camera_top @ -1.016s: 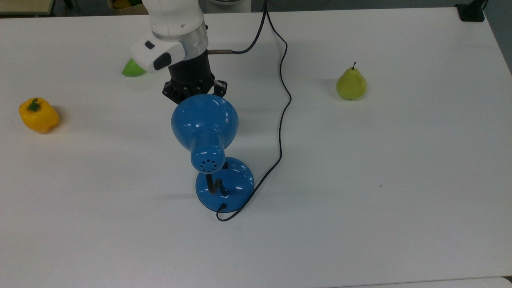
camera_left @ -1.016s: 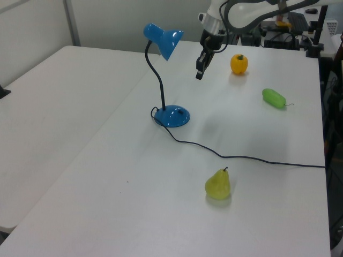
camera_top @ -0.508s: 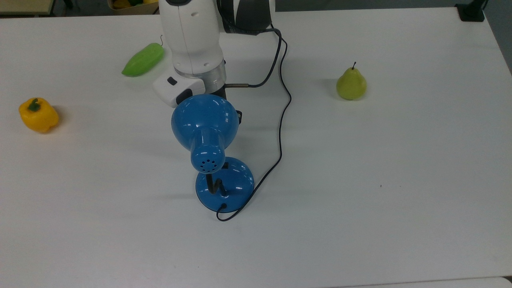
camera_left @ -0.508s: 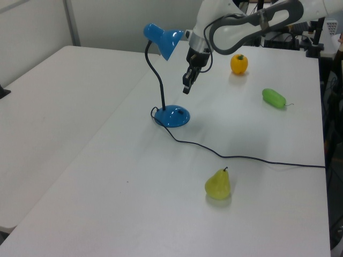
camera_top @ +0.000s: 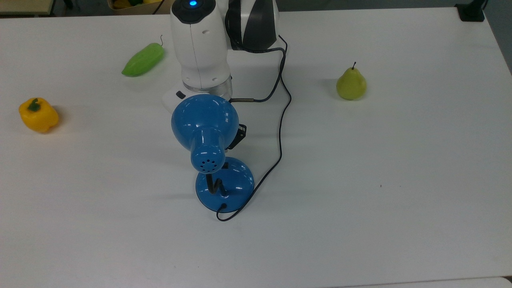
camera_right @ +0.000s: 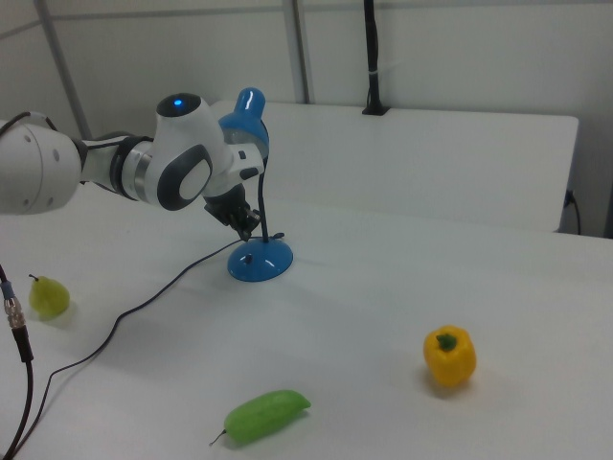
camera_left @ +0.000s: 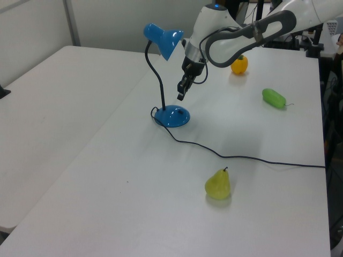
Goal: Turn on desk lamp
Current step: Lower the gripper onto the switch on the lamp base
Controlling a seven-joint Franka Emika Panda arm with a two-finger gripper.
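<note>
Desk lamp (camera_top: 208, 136) is standing mid-counter (camera_top: 380, 180), pear (camera_top: 351, 84) lying at its 2 o'clock in the top view. Claw (camera_left: 180, 95) is hovering just above the lamp's base (camera_left: 172, 115); finger state: cannot tell.

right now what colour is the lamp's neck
Black. The lamp has a thin black neck between blue shade and blue base, clearest in the left view.

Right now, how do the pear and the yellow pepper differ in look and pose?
The pear is yellow-green with a thin dark stem; the yellow pepper is bright yellow with a green stem. The pear stands upright, the pepper does too, its stem on top. Both rest on the white table, apart from the desk lamp.
</note>
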